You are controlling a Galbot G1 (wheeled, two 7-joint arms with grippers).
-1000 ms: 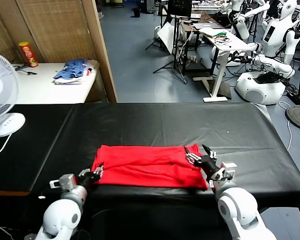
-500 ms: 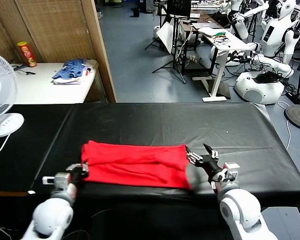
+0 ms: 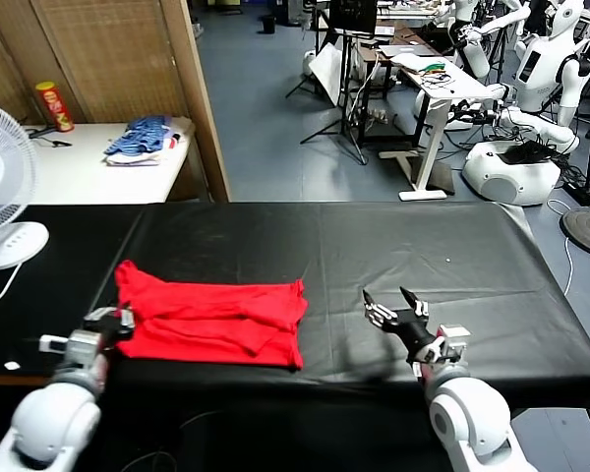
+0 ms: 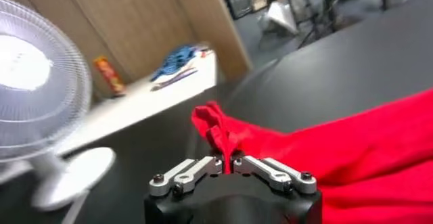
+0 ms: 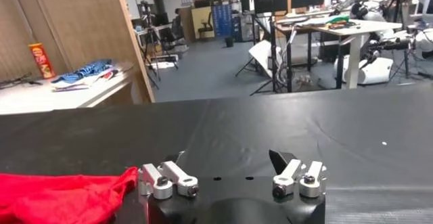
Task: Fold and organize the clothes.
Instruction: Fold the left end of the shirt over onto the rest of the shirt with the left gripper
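The red T-shirt point(image 3: 211, 323) is folded into a rumpled, wide band lying flat on the near-left part of the black table. Plain red side up, with its left end bunched up a bit.

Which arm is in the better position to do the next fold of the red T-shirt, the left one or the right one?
Probably the left. The left gripper is shut on the red T-shirt at its left edge. The right gripper is open above the bare black table, apart from the shirt.
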